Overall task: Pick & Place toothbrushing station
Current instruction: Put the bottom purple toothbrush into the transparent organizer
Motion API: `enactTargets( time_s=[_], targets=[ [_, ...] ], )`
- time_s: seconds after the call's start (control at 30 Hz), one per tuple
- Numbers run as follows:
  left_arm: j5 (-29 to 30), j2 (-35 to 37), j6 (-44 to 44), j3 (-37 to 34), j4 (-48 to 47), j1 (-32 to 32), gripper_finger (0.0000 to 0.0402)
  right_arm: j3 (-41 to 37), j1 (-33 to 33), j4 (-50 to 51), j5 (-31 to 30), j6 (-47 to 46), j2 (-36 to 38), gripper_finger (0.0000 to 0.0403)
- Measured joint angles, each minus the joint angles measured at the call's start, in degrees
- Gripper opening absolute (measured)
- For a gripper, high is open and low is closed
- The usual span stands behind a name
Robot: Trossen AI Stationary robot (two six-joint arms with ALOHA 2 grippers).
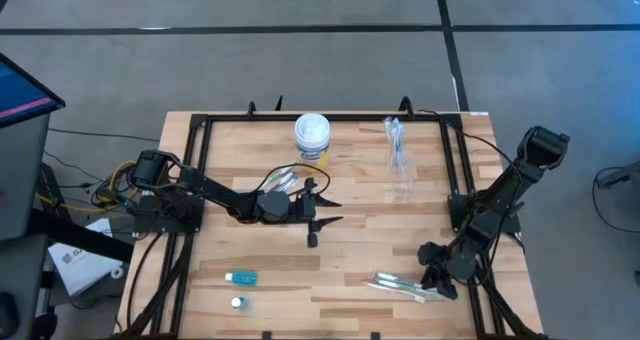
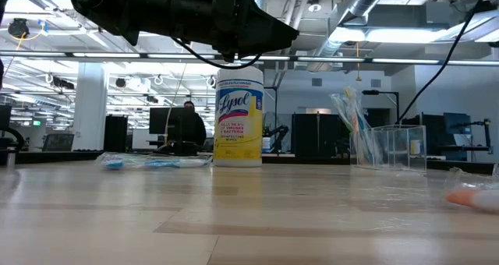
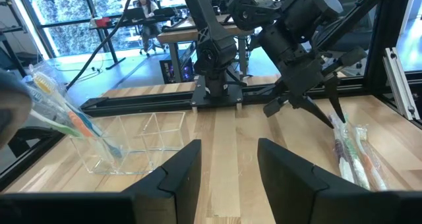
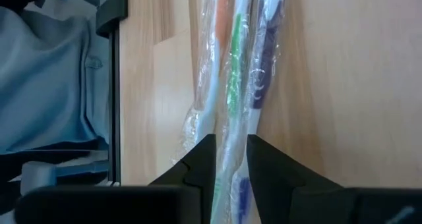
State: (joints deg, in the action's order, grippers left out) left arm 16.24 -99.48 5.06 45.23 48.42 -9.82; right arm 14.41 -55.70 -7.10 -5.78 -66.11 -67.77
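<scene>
**Right end effector down on the wrapped toothbrushes**

My right end effector (image 1: 436, 283) is low at the near right part of the table (image 1: 350, 240), and its fingers (image 4: 198, 165) stand narrow, astride the bundle of wrapped toothbrushes (image 4: 234, 72). The middle brush, the one with green on it, runs straight in between my two fingertips; a white and orange one lies just to one side of it and a blue one to the other, all touching in their clear wrappers. I cannot tell yet whether the fingers actually press on the wrapper.

My left end effector (image 1: 322, 208) hangs above the middle of the table with its fingers (image 3: 178, 174) set apart and nothing between them. Ahead of it sit the clear plastic cups (image 3: 142, 141), with a few toothbrushes (image 3: 66, 115) standing tilted in the one at the end. Just beside this end effector stands the white-lidded canister (image 1: 312, 138). Well behind it, toward the near left edge, lies the small blue tube (image 1: 242, 277) with a small cap (image 1: 237, 302) close by.
</scene>
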Motion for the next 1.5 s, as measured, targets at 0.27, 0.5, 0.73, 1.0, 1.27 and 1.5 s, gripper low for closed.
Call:
enactTargets(
  time_s=[0.27, 0.5, 0.73, 1.0, 1.27, 1.5],
  targets=[
    [0.0, 0.0, 0.0, 0.0, 0.0, 0.0, 0.0142, 0.0, 0.0, 0.0, 1.8, -1.3, 0.0, 0.0050],
    [0.0, 0.0, 0.0, 0.0, 0.0, 0.0, 0.0142, 0.0, 0.0, 0.8, 3.0, -3.0, 0.0, 0.0029],
    [0.0, 0.0, 0.0, 0.0, 0.0, 0.0, 0.0142, 0.0, -0.1, 0.9, 5.3, -2.7, 0.0, 0.0004],
    [0.0, 0.0, 0.0, 0.0, 0.0, 0.0, 0.0142, 0.0, 0.0, 2.0, 4.4, 1.8, 0.0, 0.0000],
    [0.0, 0.0, 0.0, 0.0, 0.0, 0.0, 0.0142, 5.7, 0.6, 12.8, 4.3, 4.6, 0.0, 0.0000],
    [0.0, 0.0, 0.0, 0.0, 0.0, 0.0, 0.0142, 11.3, 2.9, 19.1, 2.5, 11.1, 0.0, 0.0000]
  ],
)
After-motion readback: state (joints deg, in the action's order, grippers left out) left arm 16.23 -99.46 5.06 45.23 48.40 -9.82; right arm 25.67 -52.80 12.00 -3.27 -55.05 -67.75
